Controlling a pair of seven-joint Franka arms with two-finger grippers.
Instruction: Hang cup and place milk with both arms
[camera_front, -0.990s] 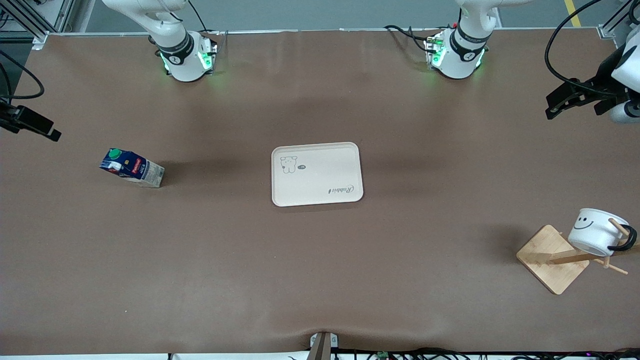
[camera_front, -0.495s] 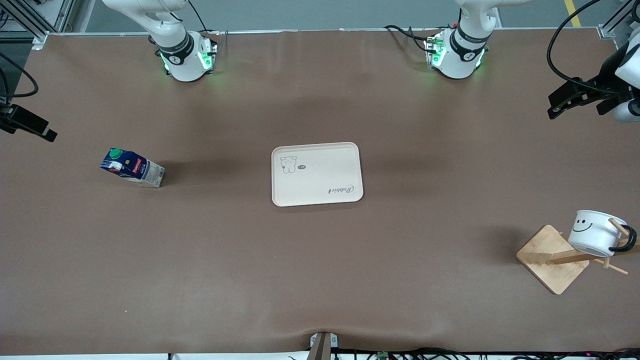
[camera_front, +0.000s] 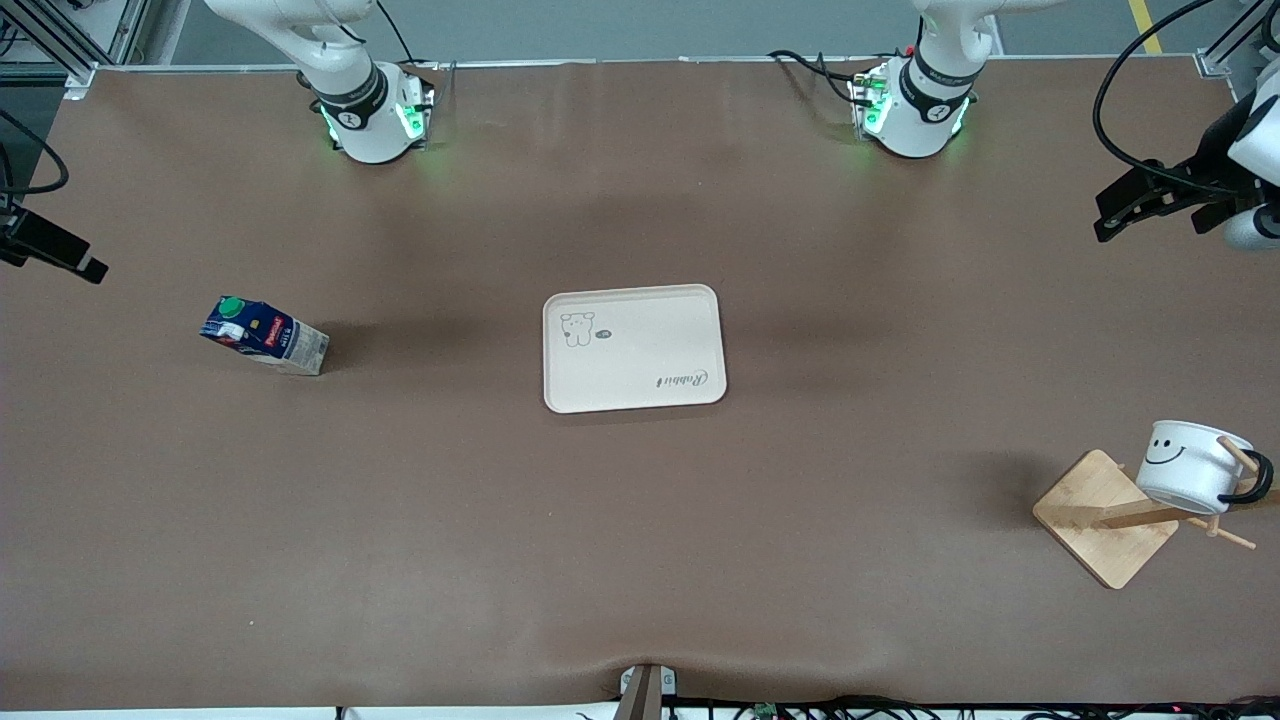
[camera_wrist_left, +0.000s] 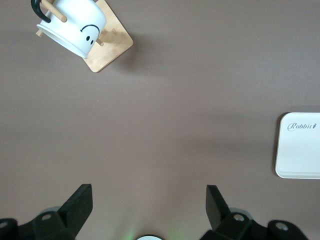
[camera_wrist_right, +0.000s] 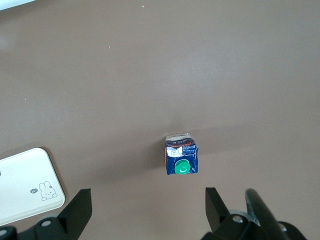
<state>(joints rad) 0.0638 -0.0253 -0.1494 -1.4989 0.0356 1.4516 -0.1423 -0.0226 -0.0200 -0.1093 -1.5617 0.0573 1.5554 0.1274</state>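
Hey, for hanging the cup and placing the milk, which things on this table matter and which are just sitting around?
Part of the job:
- cup, already hanging on the wooden rack
- milk, standing on the table
- tray, likely the milk's spot
- left gripper and right gripper, both open and high

Just lying about:
- cables at the table edge

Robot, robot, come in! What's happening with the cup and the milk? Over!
Left tool open, up high; right tool open over milk. Cup hangs on wooden rack. Milk stands apart from tray, nothing between.
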